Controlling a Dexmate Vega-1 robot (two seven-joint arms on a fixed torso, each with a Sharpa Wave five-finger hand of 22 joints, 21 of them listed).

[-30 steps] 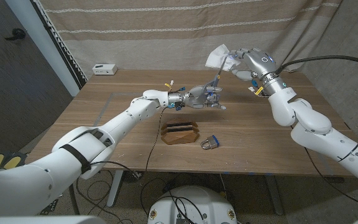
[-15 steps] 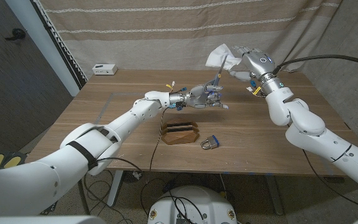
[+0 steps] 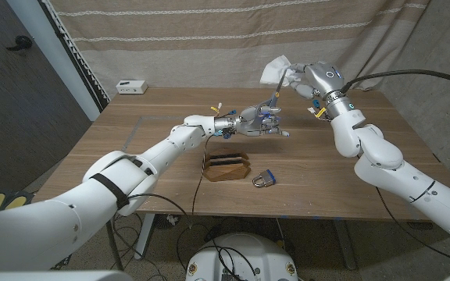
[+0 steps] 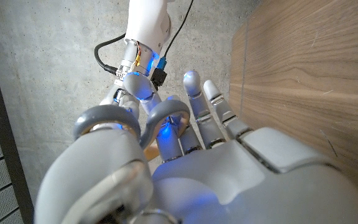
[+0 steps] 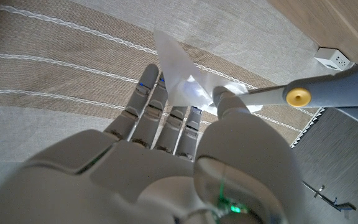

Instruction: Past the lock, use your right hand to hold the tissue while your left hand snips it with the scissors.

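The right hand (image 3: pixel 306 80) is raised above the far right part of the bench (image 3: pixel 350 164). Its fingers are closed on a white tissue (image 3: pixel 273 71), which hangs in the air clear of the bench surface. In the right wrist view, the tissue (image 5: pixel 182 81) lies against the fingertips (image 5: pixel 146 87) with the thumb closed over it.

The left hand (image 3: pixel 256 121) is held over the far centre of the bench, fingers closed through the grey handles of the scissors (image 3: pixel 273 105). The blades point up and to the right, with the tips across the tissue by the right hand's fingertips. In the right wrist view, the blades (image 5: pixel 316 93) meet the tissue beside the thumb, with the yellow pivot clear of the tissue. Blade opening cannot be determined.

Nearer on the bench stands a small wooden holder (image 3: pixel 226 166). A padlock (image 3: pixel 264 179) with a blue body lies just right of it. A white box (image 3: pixel 132 87) sits at the far left corner. A striped beige curtain (image 3: pixel 170 39) hangs behind the bench.
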